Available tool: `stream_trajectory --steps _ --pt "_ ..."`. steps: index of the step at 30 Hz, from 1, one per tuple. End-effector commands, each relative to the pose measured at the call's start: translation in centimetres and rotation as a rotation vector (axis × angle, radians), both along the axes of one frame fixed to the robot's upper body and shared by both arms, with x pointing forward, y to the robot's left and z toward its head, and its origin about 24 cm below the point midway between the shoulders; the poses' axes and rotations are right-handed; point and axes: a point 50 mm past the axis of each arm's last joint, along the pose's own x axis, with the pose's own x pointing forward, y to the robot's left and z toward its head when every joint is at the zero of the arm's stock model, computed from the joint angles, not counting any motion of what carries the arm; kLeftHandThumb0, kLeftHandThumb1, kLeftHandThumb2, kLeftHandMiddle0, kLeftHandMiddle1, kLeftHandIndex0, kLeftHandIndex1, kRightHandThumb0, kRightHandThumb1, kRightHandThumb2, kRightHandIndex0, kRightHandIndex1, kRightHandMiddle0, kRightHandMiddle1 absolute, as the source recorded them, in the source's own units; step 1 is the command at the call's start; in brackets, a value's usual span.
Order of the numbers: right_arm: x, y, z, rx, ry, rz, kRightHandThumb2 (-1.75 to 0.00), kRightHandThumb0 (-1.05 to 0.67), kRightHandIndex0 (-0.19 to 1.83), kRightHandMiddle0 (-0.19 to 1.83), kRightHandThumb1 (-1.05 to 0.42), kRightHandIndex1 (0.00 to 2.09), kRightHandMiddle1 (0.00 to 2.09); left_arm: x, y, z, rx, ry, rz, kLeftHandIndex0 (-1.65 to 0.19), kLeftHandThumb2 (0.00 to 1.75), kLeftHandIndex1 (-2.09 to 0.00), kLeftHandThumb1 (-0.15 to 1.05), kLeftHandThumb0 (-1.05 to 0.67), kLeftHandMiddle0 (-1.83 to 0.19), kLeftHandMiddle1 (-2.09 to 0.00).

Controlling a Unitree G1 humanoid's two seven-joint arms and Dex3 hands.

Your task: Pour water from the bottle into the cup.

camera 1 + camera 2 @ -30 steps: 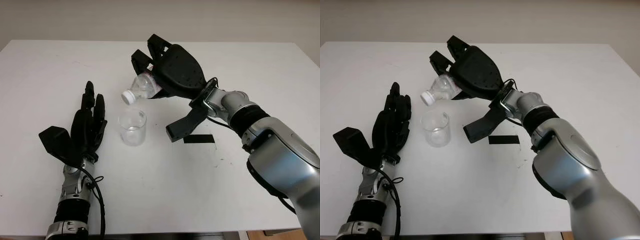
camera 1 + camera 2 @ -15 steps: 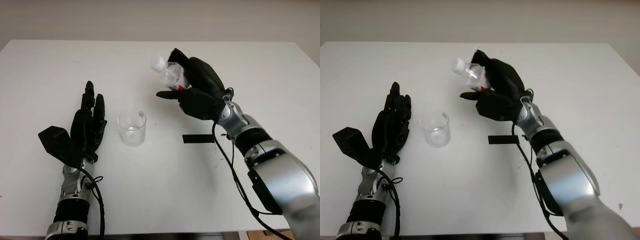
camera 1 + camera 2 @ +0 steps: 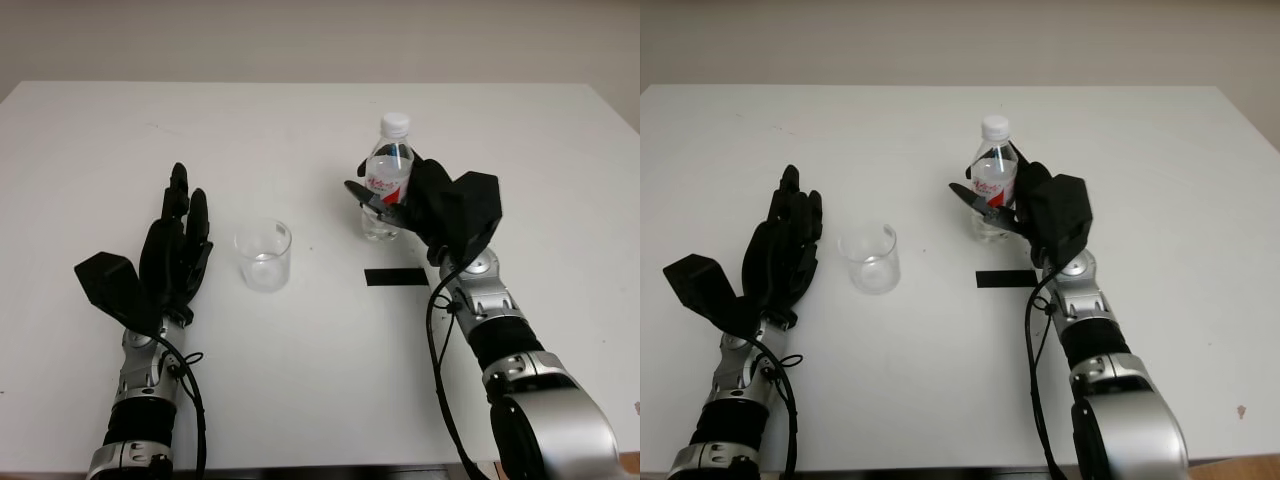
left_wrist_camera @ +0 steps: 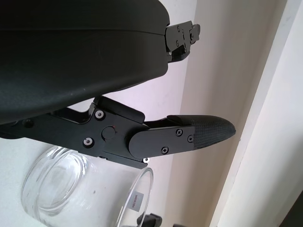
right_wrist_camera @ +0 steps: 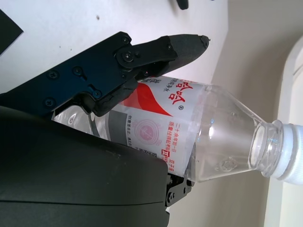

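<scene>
A clear plastic bottle (image 3: pixel 389 175) with a white cap and red-and-white label stands upright right of the table's centre. My right hand (image 3: pixel 425 205) is shut on the bottle, its fingers (image 5: pixel 142 54) wrapped around the label (image 5: pixel 165 127). The bottle's base sits at or just above the table; I cannot tell if it touches. A clear empty-looking cup (image 3: pixel 264 255) stands to the left of the bottle, apart from it. My left hand (image 3: pixel 172 255) is open just left of the cup (image 4: pixel 85 194), not touching it.
A strip of black tape (image 3: pixel 397 277) lies on the white table (image 3: pixel 320 370) just in front of the bottle. The table's far edge meets a pale wall behind.
The right hand has swung the bottle from tipped over the cup back to upright and lowered it to the right. The left hand and cup stayed put.
</scene>
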Motion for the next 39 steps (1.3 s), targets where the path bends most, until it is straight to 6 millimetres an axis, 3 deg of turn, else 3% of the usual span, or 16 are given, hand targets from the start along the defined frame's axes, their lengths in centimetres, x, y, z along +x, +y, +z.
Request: stream_trajectory --steps 1,12,29,39 --pt "-0.5 -0.1 0.9 0.034 -0.029 -0.001 -0.47 -0.39 1.33 0.96 -1.05 2.09 2.09 -0.4 0.1 -0.7 -0.009 0.025 0.008 0.19 0.49 -0.05 1.05 -0.72 0.17 -0.05" --pt "-2.7 -0.7 1.5 0.074 -0.002 -0.033 -0.45 -0.38 1.37 0.96 -1.05 2.09 2.09 -0.6 0.4 -0.6 -0.006 0.028 0.009 0.18 0.47 -0.05 1.05 -0.72 0.17 -0.05" --pt "-2.8 -0.1 -1.0 0.001 0.073 -0.052 -0.46 -0.39 1.35 0.96 -1.05 2.09 2.09 -0.9 0.6 -0.5 -0.003 0.022 0.017 0.17 0.47 -0.06 1.05 -0.72 0.16 -0.06" --pt "-3.2 -0.2 -1.1 0.011 0.118 -0.038 -0.46 -0.40 1.41 1.05 -1.05 2.09 2.09 -1.0 0.8 -0.4 -0.004 0.026 0.020 0.16 0.47 -0.06 1.05 -0.72 0.16 -0.06"
